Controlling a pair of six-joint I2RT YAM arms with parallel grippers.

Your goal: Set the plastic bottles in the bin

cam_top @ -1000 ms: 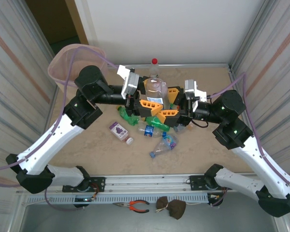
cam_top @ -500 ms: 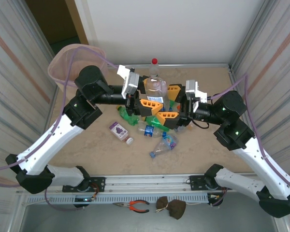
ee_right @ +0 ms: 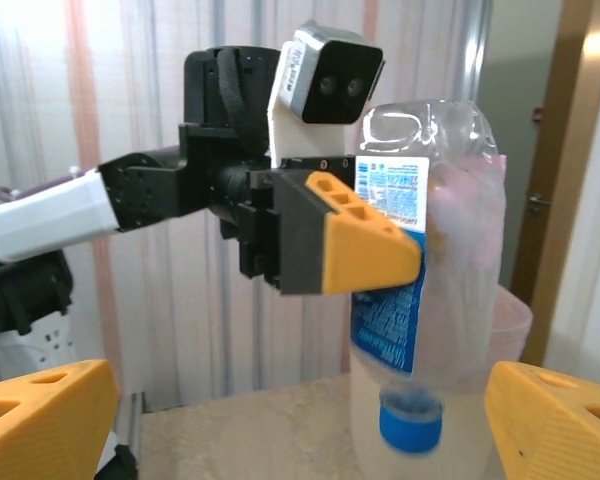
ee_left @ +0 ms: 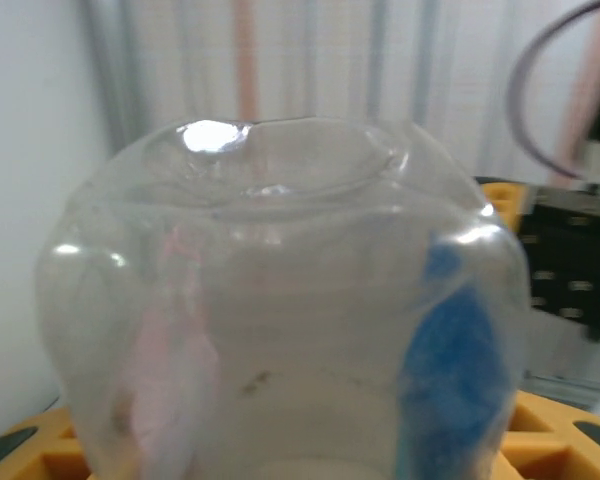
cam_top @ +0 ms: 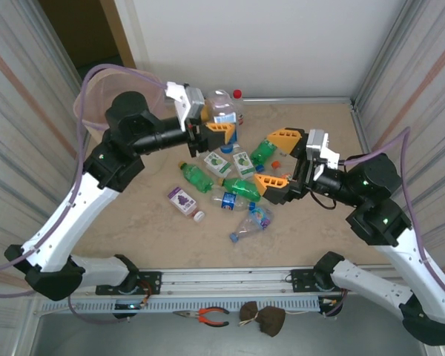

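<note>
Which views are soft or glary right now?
Left wrist: clear bottle too close, out of focus, bright glare on its base. Right wrist: same bottle's label fairly sharp, own orange fingers blurred at the corners. Top external: crisp, evenly lit.

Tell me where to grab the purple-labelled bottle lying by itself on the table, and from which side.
Grip the purple-labelled bottle across its labelled middle, coming straight down from above. It lies flat, white cap toward the arms, with bare table along both long sides, so there looks to be room to straddle it.
</note>
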